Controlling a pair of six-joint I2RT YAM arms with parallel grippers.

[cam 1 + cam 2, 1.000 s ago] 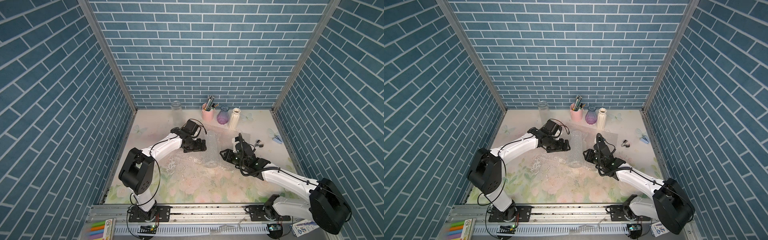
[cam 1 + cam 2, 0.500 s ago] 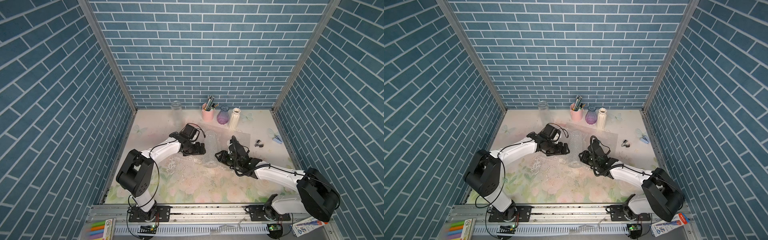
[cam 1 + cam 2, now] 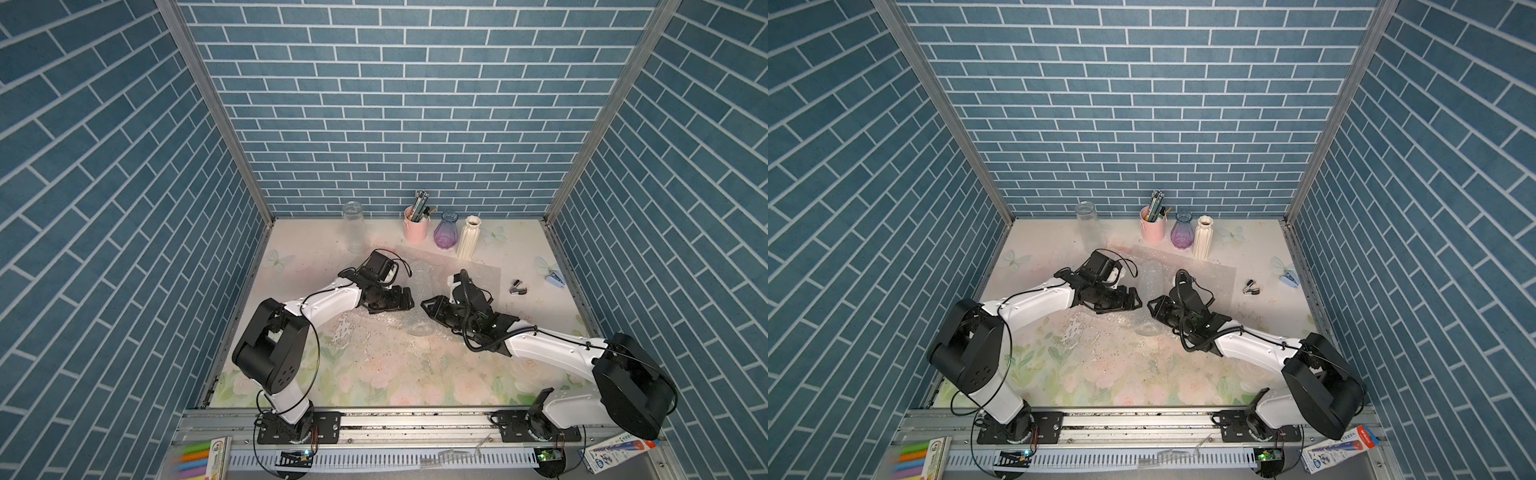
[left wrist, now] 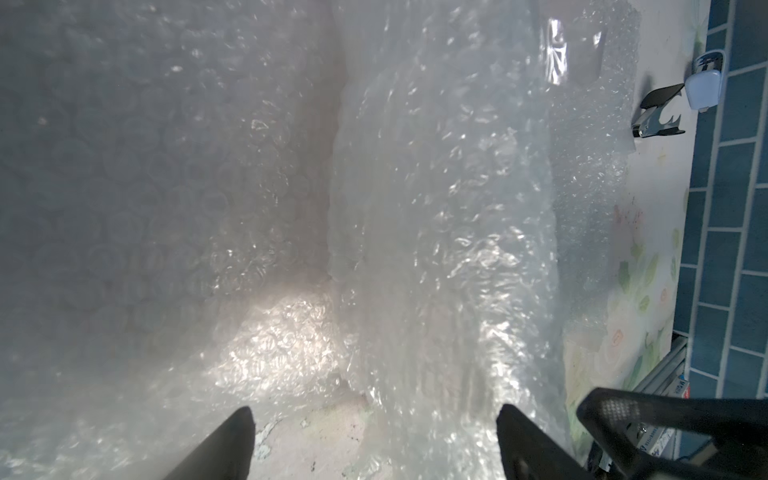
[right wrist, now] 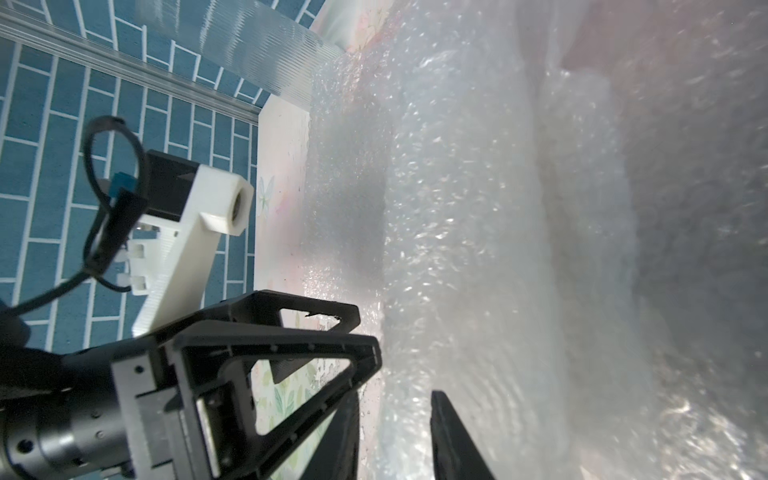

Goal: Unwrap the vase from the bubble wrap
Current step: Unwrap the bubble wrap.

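Note:
A roll of clear bubble wrap (image 3: pixel 420 291) (image 3: pixel 1150 286) lies on the floral table mat between my two grippers, its length running from back to front. The vase is hidden inside the roll. My left gripper (image 3: pixel 409 300) (image 3: pixel 1136 302) (image 4: pixel 374 410) sits at the roll's left side, open wide, with the wrap in front of its fingers (image 4: pixel 232 444). From the right, my right gripper (image 3: pixel 424 305) (image 3: pixel 1150 306) (image 5: pixel 395 395) reaches the roll. Its jaws stand narrowly apart over the wrap's edge (image 5: pixel 457 249), and bare table shows in the gap.
A flat bubble wrap sheet (image 3: pixel 478 270) lies behind the roll. Along the back wall stand a clear jar (image 3: pixel 353 226), a pink pencil cup (image 3: pixel 415 230), a purple vase (image 3: pixel 445 230) and a white ribbed vase (image 3: pixel 467 237). A staple remover (image 3: pixel 517 287) and a blue stapler (image 3: pixel 555 277) lie at the right.
My right gripper has moved left up to the roll and its jaws have narrowed a little. The left gripper has shifted slightly toward the roll and stays open.

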